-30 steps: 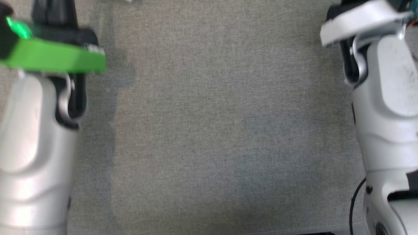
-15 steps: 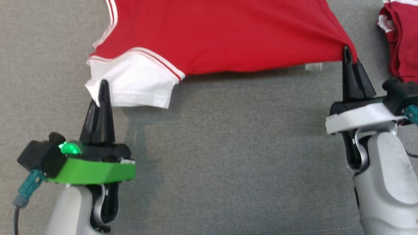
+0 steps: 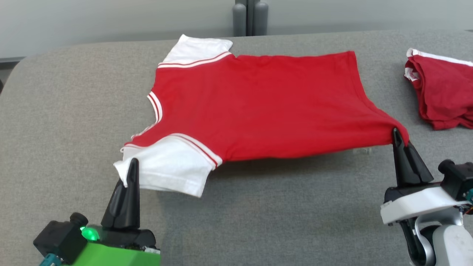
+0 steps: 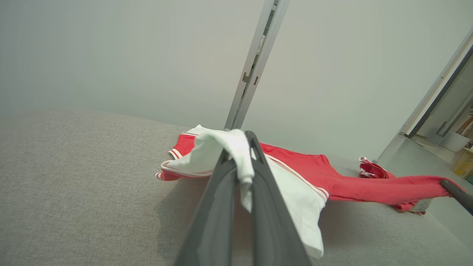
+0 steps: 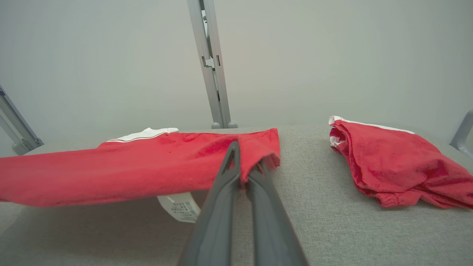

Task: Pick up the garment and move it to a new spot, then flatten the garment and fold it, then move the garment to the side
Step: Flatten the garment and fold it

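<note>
Tables: one grey cloth-covered table [image 3: 55,111].
Red garments: two. One spread garment [image 3: 258,107] lies at the table's middle, and one bunched garment [image 3: 439,96] lies at its right edge.
White sleeves: two, both on the spread garment. One is the near sleeve [image 3: 173,173], the other the far sleeve [image 3: 197,50].
Care labels: one care label [image 3: 362,150], below the spread garment's near right corner.
Grippers: two. The left gripper [image 3: 132,164] is towards the near left corner, the right gripper [image 3: 397,133] towards the near right corner.
Grey posts at the far edge's middle: two posts [image 3: 250,16].
</note>
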{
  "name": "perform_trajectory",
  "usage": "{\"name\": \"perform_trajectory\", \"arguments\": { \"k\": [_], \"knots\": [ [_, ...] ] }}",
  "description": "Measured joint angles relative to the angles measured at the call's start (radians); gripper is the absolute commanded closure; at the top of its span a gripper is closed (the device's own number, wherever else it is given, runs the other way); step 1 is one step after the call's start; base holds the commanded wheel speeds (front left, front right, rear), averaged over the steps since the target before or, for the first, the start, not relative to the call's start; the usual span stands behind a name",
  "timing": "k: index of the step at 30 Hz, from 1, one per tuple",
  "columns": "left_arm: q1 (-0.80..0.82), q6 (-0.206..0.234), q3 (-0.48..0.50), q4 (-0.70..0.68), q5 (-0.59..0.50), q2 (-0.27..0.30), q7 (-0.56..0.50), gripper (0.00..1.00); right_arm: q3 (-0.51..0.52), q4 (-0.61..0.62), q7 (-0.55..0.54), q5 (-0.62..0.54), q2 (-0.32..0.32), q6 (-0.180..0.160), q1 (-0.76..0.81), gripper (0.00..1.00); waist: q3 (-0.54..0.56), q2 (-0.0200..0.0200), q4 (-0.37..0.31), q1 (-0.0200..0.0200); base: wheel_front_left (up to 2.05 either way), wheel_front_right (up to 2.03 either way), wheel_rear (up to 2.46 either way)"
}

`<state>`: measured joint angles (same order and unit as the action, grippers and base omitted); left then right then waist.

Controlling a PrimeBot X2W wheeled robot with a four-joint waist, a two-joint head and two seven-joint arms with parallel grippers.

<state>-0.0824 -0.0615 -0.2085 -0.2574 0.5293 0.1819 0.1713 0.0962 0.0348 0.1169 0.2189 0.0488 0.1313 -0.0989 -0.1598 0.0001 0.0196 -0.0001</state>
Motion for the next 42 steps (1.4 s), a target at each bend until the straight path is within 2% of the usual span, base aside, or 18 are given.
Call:
{"name": "perform_trajectory", "arguments": {
  "k": [3,7,17,30,42],
  "knots": [
    [-0.033,0.010,-0.007,-0.012,-0.003,0.017,-0.022,1.00,0.003,0.043,-0.033,-0.020,0.000,0.000,0.053,1.00,0.025,0.0000,0.008,0.0000,0.00,0.00,0.00],
    [-0.047,0.022,-0.013,-0.008,-0.005,0.020,-0.040,1.00,0.000,0.039,-0.076,-0.017,0.000,0.000,0.085,1.00,0.028,0.0000,0.012,0.0000,0.00,0.00,0.00],
    [0.019,0.009,-0.029,0.134,0.001,0.017,-0.056,1.00,-0.019,-0.151,-0.166,0.011,0.000,0.000,0.013,1.00,-0.036,0.0000,0.005,0.0000,0.00,0.00,0.00],
    [0.295,-0.036,-0.082,0.384,-0.006,0.001,-0.045,1.00,-0.027,-0.277,-0.169,0.069,0.000,0.000,-0.128,1.00,-0.098,0.0000,-0.012,0.0000,0.00,0.00,0.00],
    [0.549,-0.052,-0.095,0.615,-0.039,-0.018,0.037,1.00,-0.035,-0.397,-0.123,0.095,0.000,0.000,-0.286,1.00,-0.161,0.0000,-0.040,0.0000,0.00,0.00,0.00]
  ]
}}
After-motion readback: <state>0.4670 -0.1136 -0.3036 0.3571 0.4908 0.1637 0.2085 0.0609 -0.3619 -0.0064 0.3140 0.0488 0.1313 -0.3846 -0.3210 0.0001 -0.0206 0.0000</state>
